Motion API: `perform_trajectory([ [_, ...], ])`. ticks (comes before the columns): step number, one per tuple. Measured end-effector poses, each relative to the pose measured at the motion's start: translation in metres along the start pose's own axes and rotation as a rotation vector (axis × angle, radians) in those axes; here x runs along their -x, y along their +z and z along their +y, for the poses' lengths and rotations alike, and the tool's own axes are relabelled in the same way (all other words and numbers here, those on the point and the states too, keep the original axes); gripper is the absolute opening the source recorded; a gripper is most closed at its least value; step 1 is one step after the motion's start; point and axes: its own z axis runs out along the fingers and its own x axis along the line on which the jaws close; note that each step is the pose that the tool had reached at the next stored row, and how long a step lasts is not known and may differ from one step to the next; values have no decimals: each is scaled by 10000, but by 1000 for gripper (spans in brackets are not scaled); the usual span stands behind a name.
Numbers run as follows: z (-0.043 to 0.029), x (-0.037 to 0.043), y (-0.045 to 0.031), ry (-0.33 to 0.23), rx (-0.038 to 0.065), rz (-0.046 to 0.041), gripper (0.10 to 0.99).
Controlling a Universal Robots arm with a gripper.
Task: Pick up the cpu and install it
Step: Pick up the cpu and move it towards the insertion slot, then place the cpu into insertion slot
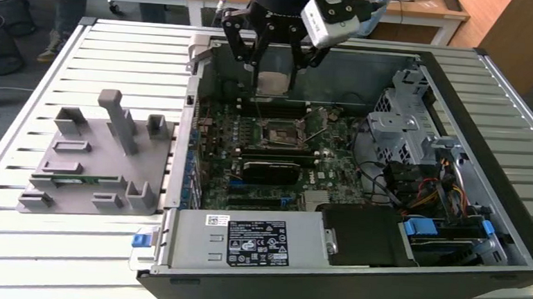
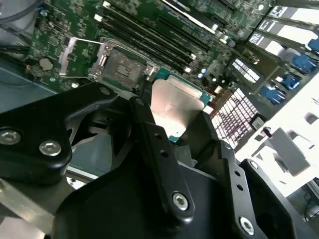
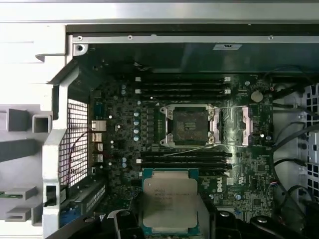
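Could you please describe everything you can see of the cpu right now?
The cpu is a small flat square chip with a silvery-grey metal top plate and a thin green rim. Faint print marks the plate. The gripper clamps it by two opposite edges, holding it over the motherboard, apart from the open socket.

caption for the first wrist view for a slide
The cpu, held in the jaws over the motherboard, short of the open socket.

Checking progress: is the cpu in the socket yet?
Out. The gripper holds the cpu above the motherboard; the socket lies empty, lid open.
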Motion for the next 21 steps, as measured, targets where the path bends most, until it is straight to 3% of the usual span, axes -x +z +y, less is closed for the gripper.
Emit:
perform_trajectory([
  [14, 17, 627, 5, 0, 0, 0, 529],
  [21, 20, 736, 5, 129, -19, -4, 529],
])
